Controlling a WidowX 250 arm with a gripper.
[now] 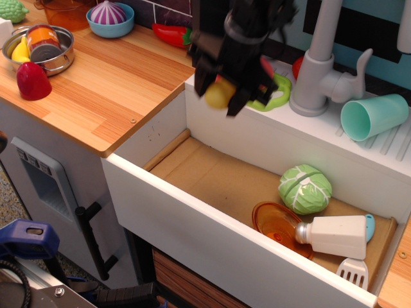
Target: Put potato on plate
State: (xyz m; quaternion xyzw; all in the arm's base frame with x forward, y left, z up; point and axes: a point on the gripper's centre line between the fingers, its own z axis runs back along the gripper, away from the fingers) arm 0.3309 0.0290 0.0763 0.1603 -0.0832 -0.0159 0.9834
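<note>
My black gripper [220, 94] is shut on the small yellow potato [219, 93] and holds it in the air above the sink's back rim, just in front of the lime-green board. The salmon-pink plate is almost fully hidden behind the gripper and arm; only a sliver of pink [268, 66] shows beside the board's handle end [277, 92]. The potato hangs at about the plate's near edge, clear of the sink floor.
The sink [218, 176] holds a green cabbage [305, 188], an orange dish [277, 222], a white shaker [337, 235] and a spatula [352, 272]. A grey tap [318, 58] and teal cup [372, 115] stand to the right. A pot [40, 46] and a red object [32, 81] sit on the wooden counter.
</note>
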